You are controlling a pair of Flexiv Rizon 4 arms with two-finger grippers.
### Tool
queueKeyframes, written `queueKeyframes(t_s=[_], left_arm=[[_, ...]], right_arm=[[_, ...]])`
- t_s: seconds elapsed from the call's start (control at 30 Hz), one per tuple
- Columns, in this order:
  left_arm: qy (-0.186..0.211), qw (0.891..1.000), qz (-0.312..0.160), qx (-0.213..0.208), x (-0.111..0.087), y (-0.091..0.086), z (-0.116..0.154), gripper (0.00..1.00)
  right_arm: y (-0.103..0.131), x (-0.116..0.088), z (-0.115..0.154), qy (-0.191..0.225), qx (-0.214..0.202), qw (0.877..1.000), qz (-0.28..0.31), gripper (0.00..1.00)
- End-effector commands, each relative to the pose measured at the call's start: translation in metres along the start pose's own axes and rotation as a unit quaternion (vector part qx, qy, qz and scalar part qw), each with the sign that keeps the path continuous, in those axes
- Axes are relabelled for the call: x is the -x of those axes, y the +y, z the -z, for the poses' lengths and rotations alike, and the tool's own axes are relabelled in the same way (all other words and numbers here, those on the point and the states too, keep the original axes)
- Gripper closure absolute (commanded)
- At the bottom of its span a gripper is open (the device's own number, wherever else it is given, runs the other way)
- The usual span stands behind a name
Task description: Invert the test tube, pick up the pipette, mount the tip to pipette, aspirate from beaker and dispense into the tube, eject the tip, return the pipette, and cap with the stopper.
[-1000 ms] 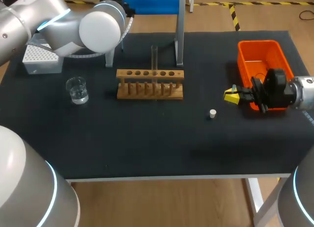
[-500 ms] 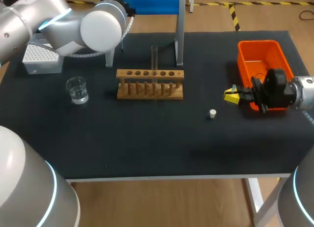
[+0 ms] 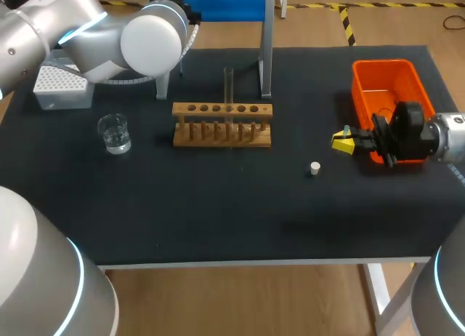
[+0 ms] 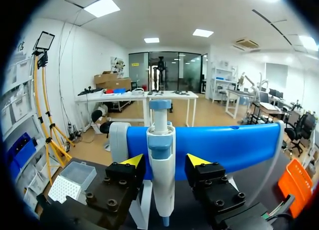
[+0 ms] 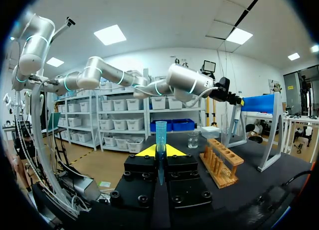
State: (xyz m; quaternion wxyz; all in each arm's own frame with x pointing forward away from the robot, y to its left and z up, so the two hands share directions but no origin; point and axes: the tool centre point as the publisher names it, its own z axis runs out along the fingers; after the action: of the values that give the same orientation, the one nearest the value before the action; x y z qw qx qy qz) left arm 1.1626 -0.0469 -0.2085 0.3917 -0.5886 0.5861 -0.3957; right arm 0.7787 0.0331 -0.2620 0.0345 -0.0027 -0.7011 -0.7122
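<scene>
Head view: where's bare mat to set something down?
Widest: the front strip between the wooden tube rack and the table's front edge, left of the small white stopper. Also between rack and orange plastic bin. Crowded: back left, around clear glass beaker, white tip box and left arm; right claw by the bin.

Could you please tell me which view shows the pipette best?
Left wrist view: the pipette sits close up between the left gripper's open fingers. Right wrist shows it small and far; in the head view the left arm hides it.
</scene>
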Motion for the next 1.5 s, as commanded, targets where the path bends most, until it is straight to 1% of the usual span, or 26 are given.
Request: queueKeyframes(t_s=[0.03, 1.03, 1.1, 1.13, 1.17, 1.2, 1.23, 1.27, 1.5], left_arm=[[0.001, 1.000, 0.001, 0.001, -0.0006, -0.0002, -0.0040, 0.50], [-0.002, 1.000, 0.002, 0.005, -0.0003, 0.0010, -0.0075, 0.52], [-0.002, 1.000, 0.002, 0.005, -0.0003, 0.0012, -0.0077, 0.54], [-0.002, 1.000, 0.003, 0.005, -0.0003, 0.0013, -0.0078, 0.57], [-0.002, 1.000, 0.003, 0.005, -0.0003, 0.0013, -0.0079, 0.65], [-0.002, 1.000, 0.003, 0.005, -0.0002, 0.0014, -0.0080, 0.80], [-0.002, 1.000, 0.003, 0.005, -0.0002, 0.0015, -0.0080, 0.97], [-0.002, 1.000, 0.003, 0.005, -0.0002, 0.0016, -0.0081, 1.00], [-0.004, 1.000, 0.003, 0.005, 0.0011, 0.0006, -0.0060, 1.00]], right_arm=[[0.0001, -0.0008, 0.0008, 0.000, 0.000, 1.000, 0.000, 1.00], [0.0001, -0.0008, 0.0008, 0.000, 0.000, 1.000, 0.000, 1.00], [0.0001, -0.0008, 0.0008, 0.000, 0.000, 1.000, 0.000, 1.00], [0.0001, -0.0008, 0.0008, 0.000, 0.000, 1.000, 0.000, 1.00], [0.0001, -0.0008, 0.0008, 0.000, 0.000, 1.000, 0.000, 1.00], [0.0001, -0.0008, 0.0008, 0.000, 0.000, 1.000, 0.000, 1.00], [0.0001, -0.0008, 0.0008, 0.000, 0.000, 1.000, 0.000, 1.00], [0.0001, -0.0008, 0.0008, 0.000, 0.000, 1.000, 0.000, 1.00], [0.0001, -0.0008, 0.0008, 0.000, 0.000, 1.000, 0.000, 1.00]])
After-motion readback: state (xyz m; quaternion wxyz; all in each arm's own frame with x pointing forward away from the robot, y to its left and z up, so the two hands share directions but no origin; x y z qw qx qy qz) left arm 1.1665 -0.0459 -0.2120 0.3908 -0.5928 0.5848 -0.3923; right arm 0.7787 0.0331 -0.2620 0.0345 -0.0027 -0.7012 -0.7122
